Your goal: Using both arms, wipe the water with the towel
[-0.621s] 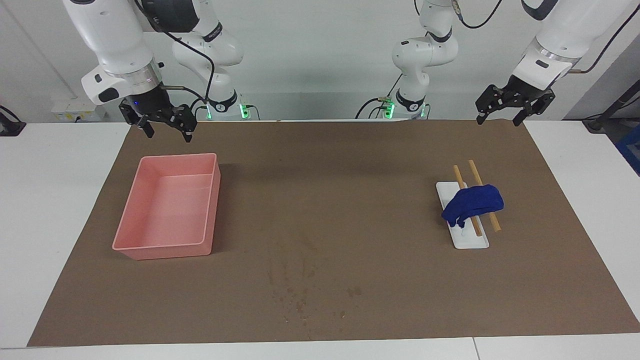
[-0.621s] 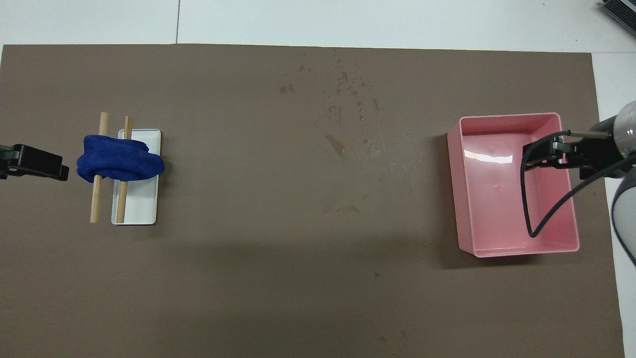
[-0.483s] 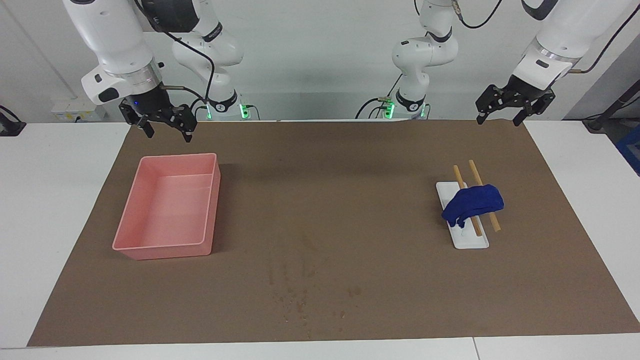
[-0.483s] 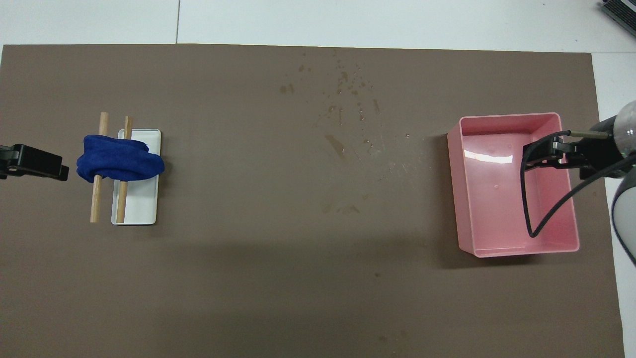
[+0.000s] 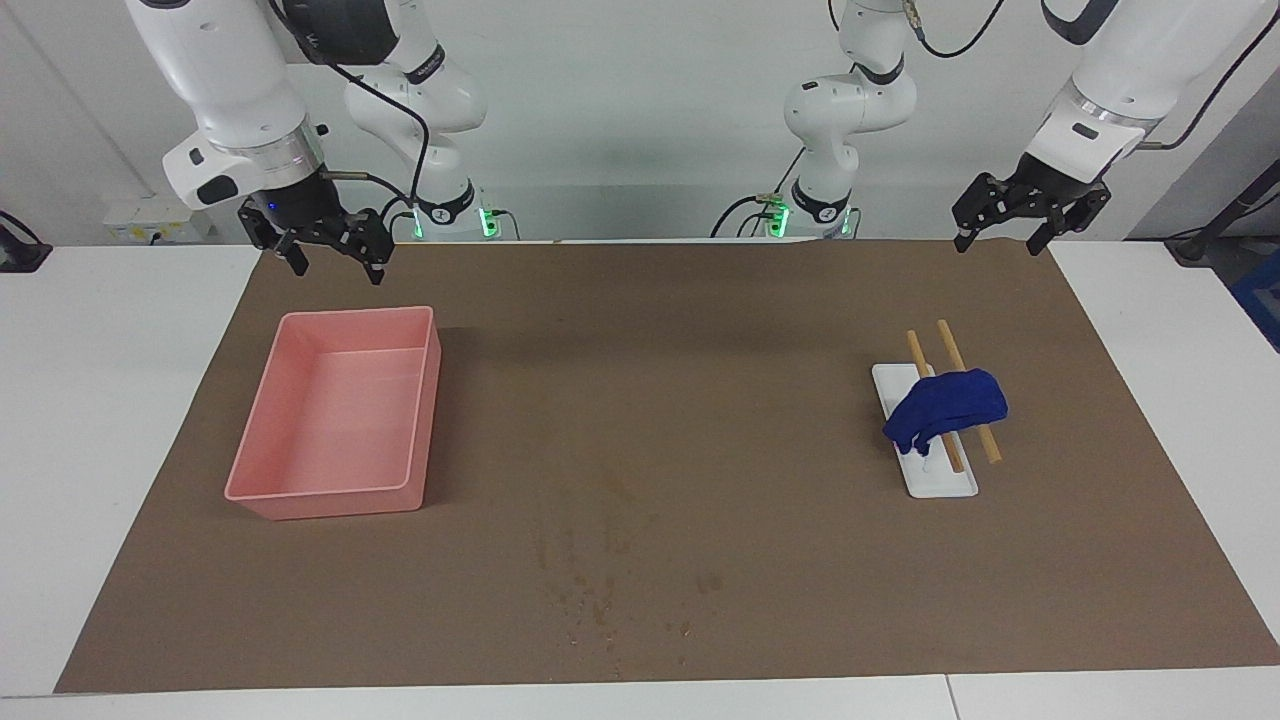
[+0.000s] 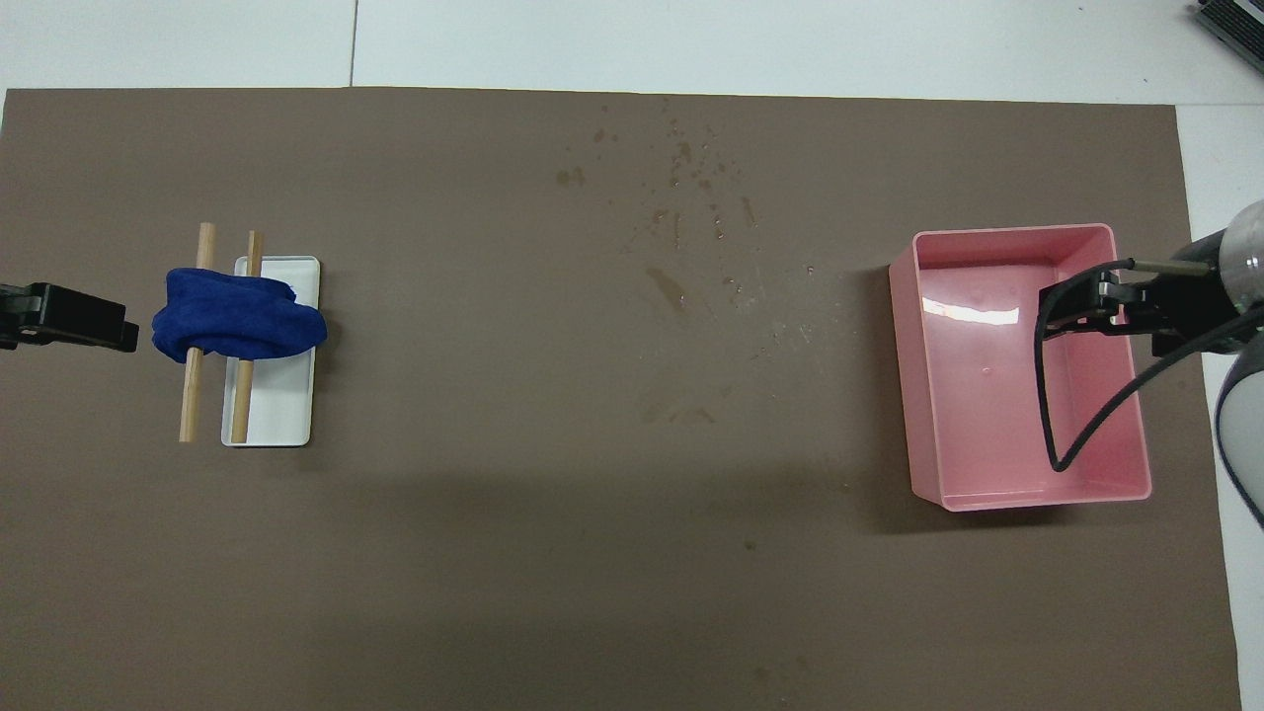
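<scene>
Change: left gripper (image 5: pixel 1000 240), upper right of facing view, barely moved since 0.6 s earlier; fingers spread, empty.
Right gripper (image 5: pixel 334 264): upper left, waited, spread.
Towel (image 5: pixel 946 408): draped over 2 sticks (image 5: pixel 953 358), right of frame, untouched.
Meaning: wiping not started.

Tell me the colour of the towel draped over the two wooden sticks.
Deep blue; the towel shows best in the overhead view.

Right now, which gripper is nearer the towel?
Left. The left gripper hangs above the mat's edge at the same end of the table as the towel. The right gripper is over the pink tray at the right arm's end.
</scene>
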Available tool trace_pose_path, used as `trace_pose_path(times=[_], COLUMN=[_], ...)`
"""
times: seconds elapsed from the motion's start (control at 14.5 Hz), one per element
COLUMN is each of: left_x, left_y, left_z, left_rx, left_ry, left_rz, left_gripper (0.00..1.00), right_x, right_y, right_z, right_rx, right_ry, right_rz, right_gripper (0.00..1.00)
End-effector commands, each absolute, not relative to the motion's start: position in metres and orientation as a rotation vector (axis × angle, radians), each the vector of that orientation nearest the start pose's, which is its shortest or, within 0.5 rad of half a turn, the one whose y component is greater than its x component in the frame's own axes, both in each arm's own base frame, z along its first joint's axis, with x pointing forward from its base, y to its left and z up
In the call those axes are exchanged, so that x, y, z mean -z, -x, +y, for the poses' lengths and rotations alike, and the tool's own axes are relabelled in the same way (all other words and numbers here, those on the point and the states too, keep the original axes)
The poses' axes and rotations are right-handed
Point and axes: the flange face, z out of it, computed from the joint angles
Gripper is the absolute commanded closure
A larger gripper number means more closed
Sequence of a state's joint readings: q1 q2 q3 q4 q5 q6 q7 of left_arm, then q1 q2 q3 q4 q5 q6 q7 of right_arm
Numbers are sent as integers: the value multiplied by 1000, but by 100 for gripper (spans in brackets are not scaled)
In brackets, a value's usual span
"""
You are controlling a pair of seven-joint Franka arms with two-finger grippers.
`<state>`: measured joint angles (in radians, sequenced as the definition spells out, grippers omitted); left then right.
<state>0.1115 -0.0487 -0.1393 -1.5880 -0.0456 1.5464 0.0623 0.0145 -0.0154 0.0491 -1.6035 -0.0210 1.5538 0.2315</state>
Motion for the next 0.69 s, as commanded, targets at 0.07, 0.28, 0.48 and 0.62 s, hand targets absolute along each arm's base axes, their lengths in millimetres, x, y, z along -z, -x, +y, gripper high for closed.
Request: trace_pose_path(times=[0.07,0.28,0.48,0.62], left_x=[-630,-630,-628,-623], left_y=[-529,-529,-528,-529], left_z=[-17,-17,-17,-16], left_rx=[137,134,122,139], left_ry=[3180,3180,3180,3179], left_rz=[108,106,101,96], left_gripper=[0,0,0,0], right_x=[-616,-616,-616,-616], right_y=[-542,-542,-542,-542], right_z=[31,31,31,31], right_rx=[-55,-55,-55,-55], right_ry=[3152,3152,3153,3152], right_rz=[237,237,235,237], right_gripper=[0,0,0,0])
